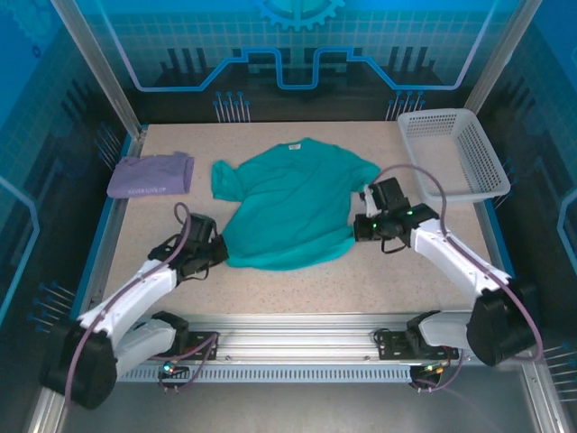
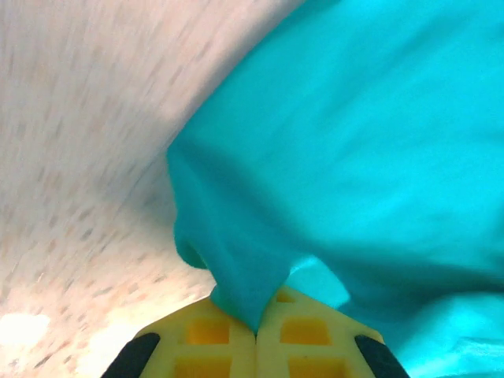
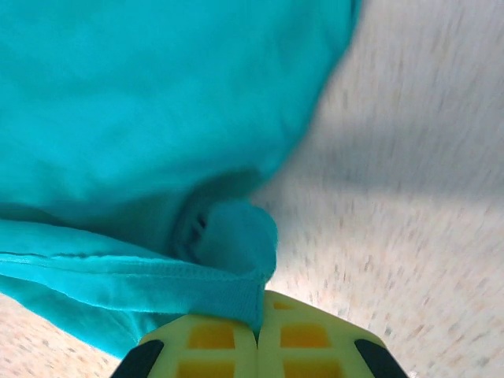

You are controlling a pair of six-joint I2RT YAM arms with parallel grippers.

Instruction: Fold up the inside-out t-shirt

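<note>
The left gripper (image 1: 221, 256) is seen clamped on the near-left hem corner of the t-shirt (image 1: 293, 203), which is spread mid-table (image 1: 297, 289), collar pointed away, long axis near-to-far; the near-right hem is pinched by the right gripper (image 1: 356, 227)

Folded lavender garment (image 1: 151, 174) lying flat at the far left of the speckled beige counter (image 1: 297, 289), white mesh basket (image 1: 442, 115) at the far right corner, blue patterned panels (image 1: 297, 45) behind
</note>
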